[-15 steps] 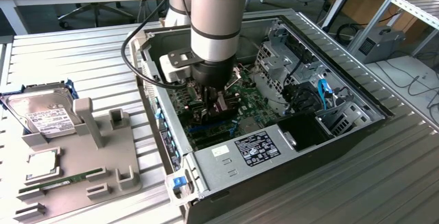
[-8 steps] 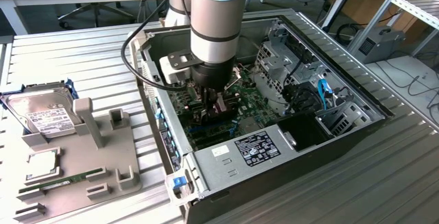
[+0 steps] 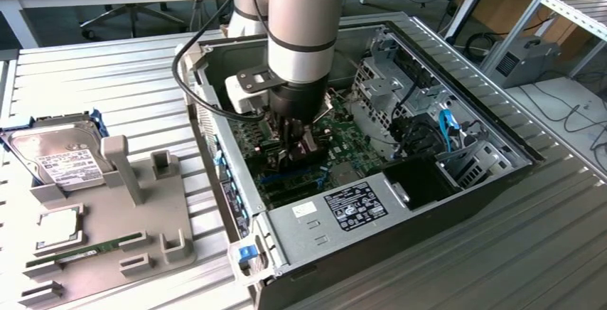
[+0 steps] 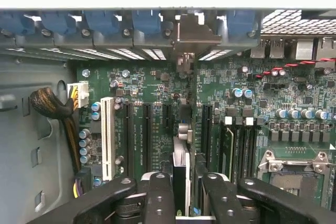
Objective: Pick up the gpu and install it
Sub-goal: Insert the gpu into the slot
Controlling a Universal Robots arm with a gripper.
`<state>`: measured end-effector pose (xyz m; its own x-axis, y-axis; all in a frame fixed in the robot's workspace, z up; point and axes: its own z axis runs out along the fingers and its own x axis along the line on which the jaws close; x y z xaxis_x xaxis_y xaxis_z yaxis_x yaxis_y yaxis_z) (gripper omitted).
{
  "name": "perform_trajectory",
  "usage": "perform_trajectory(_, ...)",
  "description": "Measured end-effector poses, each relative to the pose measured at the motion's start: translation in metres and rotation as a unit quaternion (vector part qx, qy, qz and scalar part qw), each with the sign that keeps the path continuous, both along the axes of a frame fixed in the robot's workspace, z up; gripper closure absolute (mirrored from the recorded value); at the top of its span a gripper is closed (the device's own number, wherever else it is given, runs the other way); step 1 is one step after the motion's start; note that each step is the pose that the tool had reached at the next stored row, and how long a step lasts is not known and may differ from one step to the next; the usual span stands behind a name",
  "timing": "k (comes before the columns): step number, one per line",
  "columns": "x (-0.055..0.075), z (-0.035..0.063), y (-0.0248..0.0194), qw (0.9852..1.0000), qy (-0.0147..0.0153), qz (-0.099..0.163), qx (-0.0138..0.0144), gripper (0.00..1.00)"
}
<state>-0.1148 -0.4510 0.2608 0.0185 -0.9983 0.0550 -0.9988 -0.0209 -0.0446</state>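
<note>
My gripper (image 3: pixel 295 141) reaches down into the open computer case (image 3: pixel 474 121), just above the green motherboard (image 3: pixel 346 136). It is shut on the gpu (image 3: pixel 305 146), a thin dark card held upright on its edge. In the wrist view the gpu (image 4: pixel 180 174) appears edge-on between the two black fingers (image 4: pixel 157 198) of the gripper (image 4: pixel 184 203). The card runs along the black expansion slots of the motherboard (image 4: pixel 241 77), and its silver bracket (image 4: pixel 197 31) sits at the case's rear slot openings. Whether the card's edge is down in a slot is hidden.
A white slot (image 4: pixel 107 137) and a cable bundle (image 4: pixel 50 103) lie beside the card; the CPU socket (image 4: pixel 294 177) is on its other side. Outside the case, at the exterior view's left, a grey fixture (image 3: pixel 104 232) holds a hard drive (image 3: pixel 57 157), a chip (image 3: pixel 57 228) and a RAM stick (image 3: pixel 85 249).
</note>
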Motion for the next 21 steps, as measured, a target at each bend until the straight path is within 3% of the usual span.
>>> perform_trajectory(2,0.0022,-0.0008,0.0025,1.0000,0.0000,0.000,-0.0001,0.74)
perform_trajectory(7,0.0006,0.0025,0.0025,1.0000,-0.0020,0.000,-0.0001,0.74)
perform_trajectory(16,0.0019,0.0078,0.0025,1.0000,-0.0022,0.000,0.0007,0.74)
perform_trajectory(17,0.0019,0.0079,0.0025,1.0000,-0.0022,0.000,0.0048,0.74)
perform_trajectory(20,0.0019,0.0079,0.0026,0.9997,-0.0022,0.000,0.0223,0.74)
perform_trajectory(21,0.0018,0.0079,0.0024,0.9997,-0.0022,0.000,0.0238,0.74)
